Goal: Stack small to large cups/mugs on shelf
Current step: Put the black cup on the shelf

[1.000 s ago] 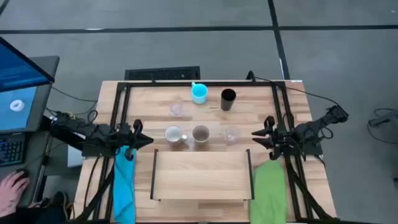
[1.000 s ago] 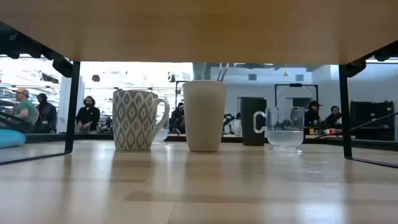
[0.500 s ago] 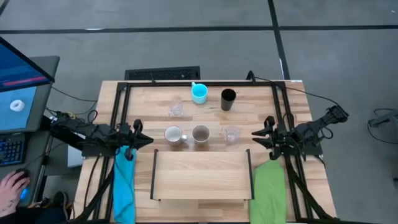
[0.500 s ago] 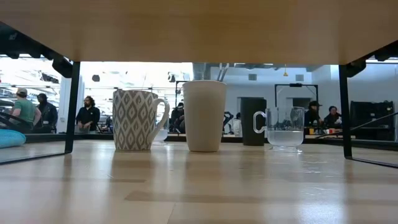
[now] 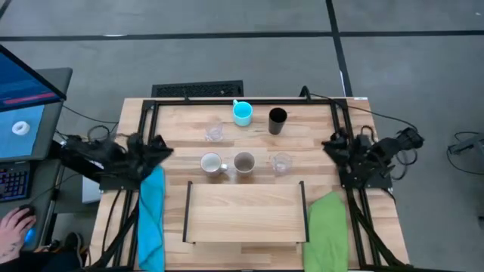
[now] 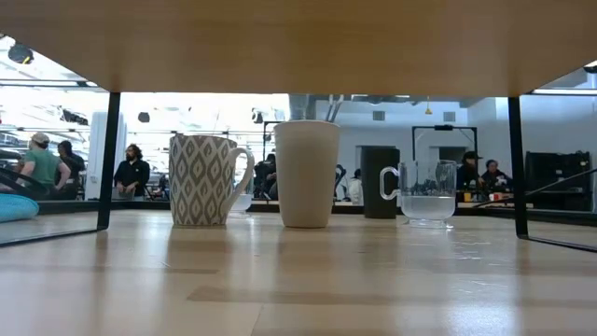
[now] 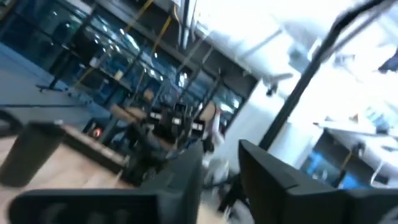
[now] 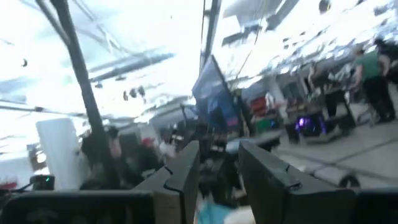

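Six cups stand upright on their bases on the table. A blue mug [image 5: 242, 113], a black tumbler [image 5: 277, 121] and a clear glass [image 5: 215, 132] are at the back. In front of them stand a white patterned mug [image 5: 211, 163], a beige mug [image 5: 243, 162] and a second clear glass [image 5: 281, 162]. The wooden shelf [image 5: 246, 215] stands on black legs near the front edge, with nothing on it. My left gripper [image 5: 160, 146] hovers open at the table's left. My right gripper [image 5: 330, 142] hovers open at the table's right. Neither has anything between its fingers.
A blue cloth [image 5: 151, 219] lies left of the shelf and a green cloth [image 5: 329, 230] right of it. Black frame rails [image 5: 246, 101] run around the table. A person's hand [image 5: 15, 227] rests beside a laptop off the table's left.
Both grippers have risen and swung toward the table's far edge, tipping their fingers upward; they have left the low view's upper corners. The cups and the shelf have kept still.
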Controlling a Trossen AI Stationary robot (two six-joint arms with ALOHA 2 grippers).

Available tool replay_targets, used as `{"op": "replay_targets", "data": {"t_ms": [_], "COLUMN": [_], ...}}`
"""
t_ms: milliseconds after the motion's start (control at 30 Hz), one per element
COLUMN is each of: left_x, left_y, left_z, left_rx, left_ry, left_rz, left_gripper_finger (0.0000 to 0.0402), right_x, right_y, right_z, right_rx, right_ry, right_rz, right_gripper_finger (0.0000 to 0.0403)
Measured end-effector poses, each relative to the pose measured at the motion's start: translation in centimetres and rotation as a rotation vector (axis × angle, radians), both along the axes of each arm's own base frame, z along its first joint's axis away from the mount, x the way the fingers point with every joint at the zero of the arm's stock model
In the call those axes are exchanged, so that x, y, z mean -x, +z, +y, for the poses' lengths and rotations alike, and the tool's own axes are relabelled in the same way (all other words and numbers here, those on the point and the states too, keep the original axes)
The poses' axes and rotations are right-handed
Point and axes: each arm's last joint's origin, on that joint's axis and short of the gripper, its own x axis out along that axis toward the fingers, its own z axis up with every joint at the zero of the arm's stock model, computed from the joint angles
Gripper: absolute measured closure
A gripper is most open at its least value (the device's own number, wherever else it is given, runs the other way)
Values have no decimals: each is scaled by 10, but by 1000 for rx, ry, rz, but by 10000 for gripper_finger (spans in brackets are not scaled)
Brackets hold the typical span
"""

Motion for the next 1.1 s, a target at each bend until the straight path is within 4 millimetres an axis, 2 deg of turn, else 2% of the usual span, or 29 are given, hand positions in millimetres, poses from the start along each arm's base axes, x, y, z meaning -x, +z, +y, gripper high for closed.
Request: {"op": "replay_targets", "data": {"t_ms": [133,333,533,700,867,967,1100], "left_x": [-1,-26,-36,-51,-76,-93,-121], "left_y": [48,117,174,213,236,243,242], "left_z": [1,-6,-4,-3,-1,6,21], "left_rx": [-21,-142,-79,-136,-224,-221,-204], "left_ry": [63,160,232,260,291,342,364], "left_rz": [1,131,358,462,593,688,814], "left_gripper_finger": [251,204,191,191,191,191,191], "right_x": [11,17,17,12,8,4,0], "right_y": [40,97,154,190,207,205,199], "right_z": [-7,-14,-16,-16,-14,-13,-11], "right_rx": [39,60,137,193,192,175,124], "right_ry": [-86,-240,-330,-395,-415,-437,-498], "right_rz": [-38,51,213,386,518,588,647], "right_gripper_finger": [256,224,169,133,124,124,124]}}
